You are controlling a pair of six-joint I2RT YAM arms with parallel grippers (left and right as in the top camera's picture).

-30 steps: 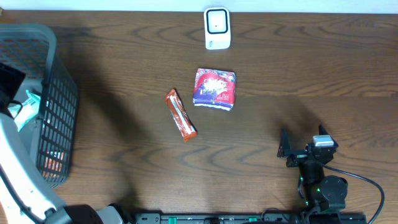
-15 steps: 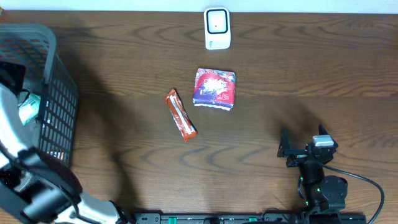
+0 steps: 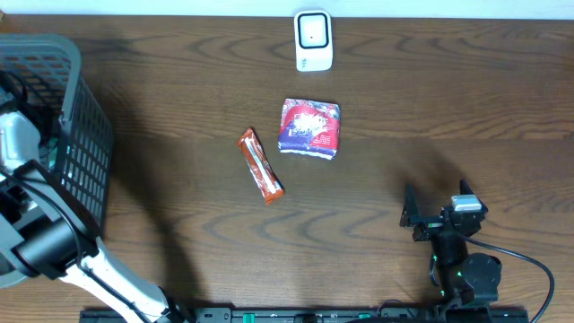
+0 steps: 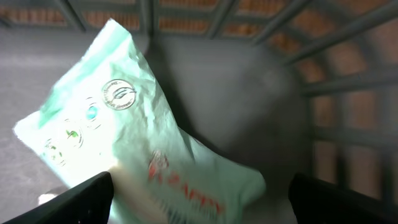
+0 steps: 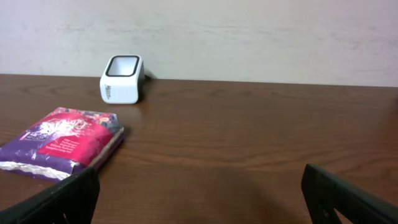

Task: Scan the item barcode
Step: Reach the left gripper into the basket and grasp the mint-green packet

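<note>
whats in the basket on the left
A pale green packet lies on the basket floor, below the open left gripper. From overhead the left arm covers much of the inside, so other items may be hidden.

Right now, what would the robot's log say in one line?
left tool: open, over green packet in basket | right tool: open, empty | scanner: no item at it | red bar, purple packet: on table

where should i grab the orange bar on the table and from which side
Grip the orange bar across its narrow width at mid-length, coming straight down from above. It lies flat on the table, long and slim, on a diagonal with both long sides clear, so turn the jaws crosswise to it.
</note>
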